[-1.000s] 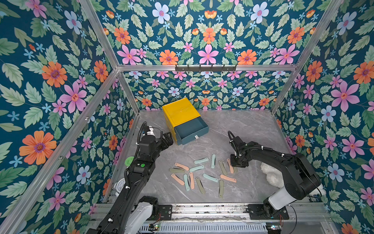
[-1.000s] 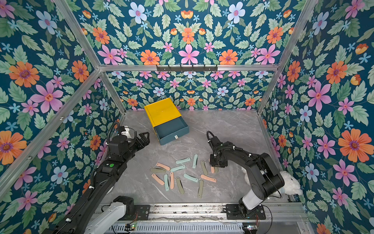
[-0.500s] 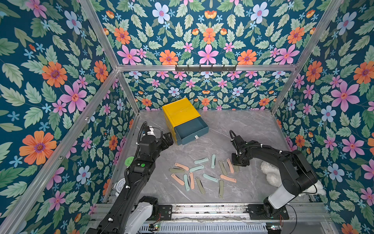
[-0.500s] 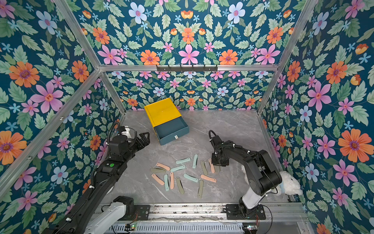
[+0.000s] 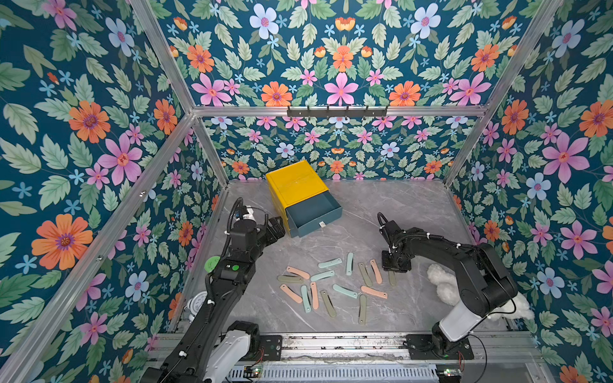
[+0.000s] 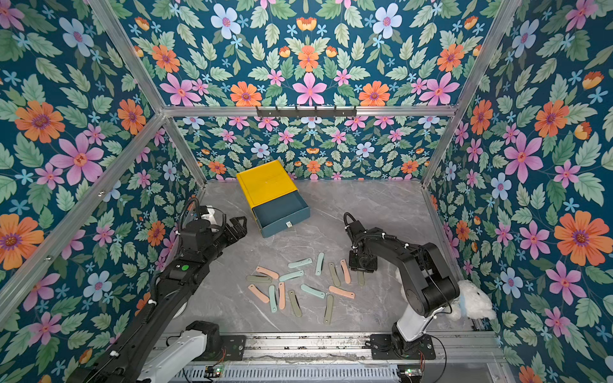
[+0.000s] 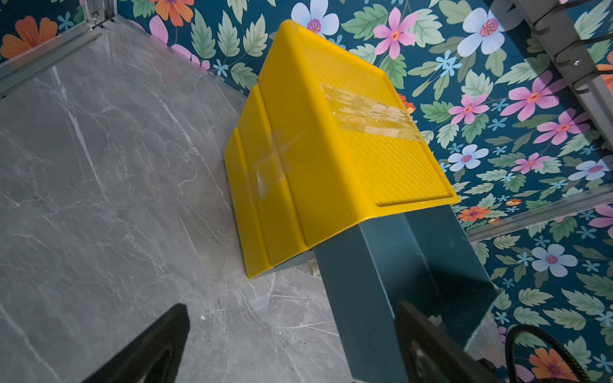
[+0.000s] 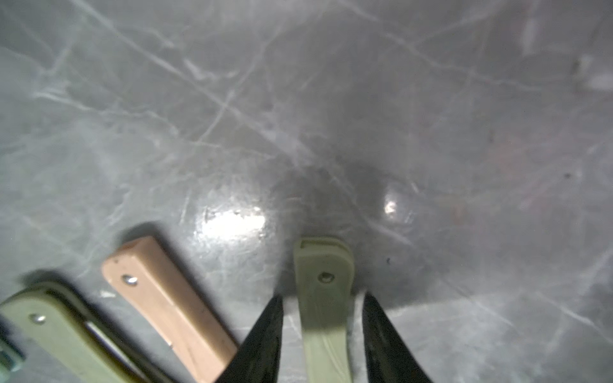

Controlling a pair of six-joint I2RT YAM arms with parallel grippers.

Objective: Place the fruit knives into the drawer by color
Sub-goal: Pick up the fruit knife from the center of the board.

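The drawer (image 5: 293, 185) is a yellow cabinet at the back of the table, and its top dark teal drawer (image 5: 313, 212) is pulled out. In the left wrist view the cabinet (image 7: 331, 149) fills the centre. Several fruit knives (image 5: 331, 285) in pink, mint and olive lie scattered mid-table in both top views. My left gripper (image 5: 277, 228) hovers open beside the pulled-out drawer, empty. My right gripper (image 5: 393, 270) is down at the pile's right edge. It stands open astride an olive-green knife (image 8: 323, 275), with a gap on each side of the knife.
A white plush toy (image 5: 441, 282) lies behind the right arm near the right wall. A pink knife (image 8: 166, 298) and another olive one (image 8: 59, 335) lie close beside the right fingers. A green disc (image 5: 210, 265) and a round white object (image 5: 197, 301) sit by the left wall.
The right arm has shifted slightly right and settled lower over the olive-green knife. The left arm and the drawer have not moved.
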